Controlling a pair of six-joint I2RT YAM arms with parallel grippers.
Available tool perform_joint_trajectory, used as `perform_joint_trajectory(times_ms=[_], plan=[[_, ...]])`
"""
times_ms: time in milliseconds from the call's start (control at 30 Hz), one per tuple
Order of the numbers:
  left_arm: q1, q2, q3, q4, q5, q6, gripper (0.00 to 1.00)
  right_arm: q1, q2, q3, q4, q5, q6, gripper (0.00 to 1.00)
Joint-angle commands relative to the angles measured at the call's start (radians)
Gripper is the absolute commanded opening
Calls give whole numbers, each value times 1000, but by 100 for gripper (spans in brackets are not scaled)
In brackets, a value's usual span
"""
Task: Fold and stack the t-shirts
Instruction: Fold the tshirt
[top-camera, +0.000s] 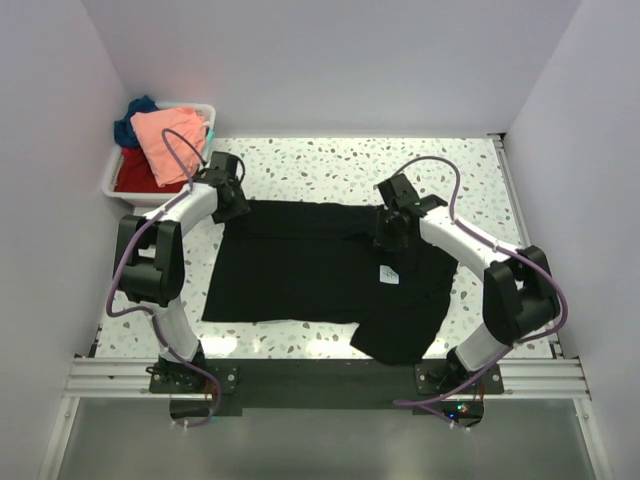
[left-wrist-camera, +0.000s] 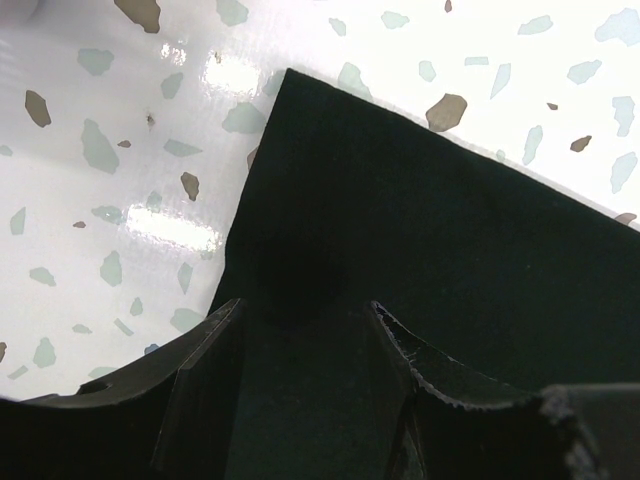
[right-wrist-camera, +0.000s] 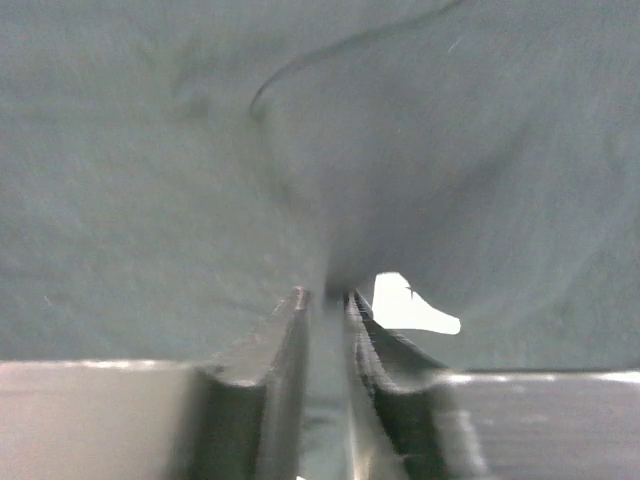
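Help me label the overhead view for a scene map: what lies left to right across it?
White bin → left fingers → right fingers. The black t-shirt spreads beneath both sets of fingers, so it has no single place.

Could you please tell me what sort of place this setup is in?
Probably a lab test cell, not a home: plain white walls box in a speckled table, two arms are bolted to a rail at its edge, and a bin of shirts stands near a black shirt.
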Motion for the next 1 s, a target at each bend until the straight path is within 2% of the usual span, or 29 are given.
perform_joint_trajectory(times_ms=[0, 133, 367, 500, 667, 800, 967], plan=[[-3, 3, 25, 31, 8, 12, 54, 1, -57, 43, -107, -56, -9, 29], [-4, 10, 25, 36, 20, 11, 54, 1, -97, 61, -196, 53, 2, 31], [-50, 2, 26, 75, 47, 60, 54, -29, -167, -28, -273, 284, 127, 34], [-93, 3, 31, 108, 101, 104, 54, -112, -161, -89, -199, 288, 153, 36], [-149, 36, 95, 138, 190, 147, 55, -227, -59, -89, -52, 280, 128, 38], [-175, 80, 159, 143, 241, 179, 56, -244, 41, -43, 34, 285, 91, 39], [-221, 137, 248, 88, 285, 230, 56, -254, 78, -51, 80, 175, 89, 39]])
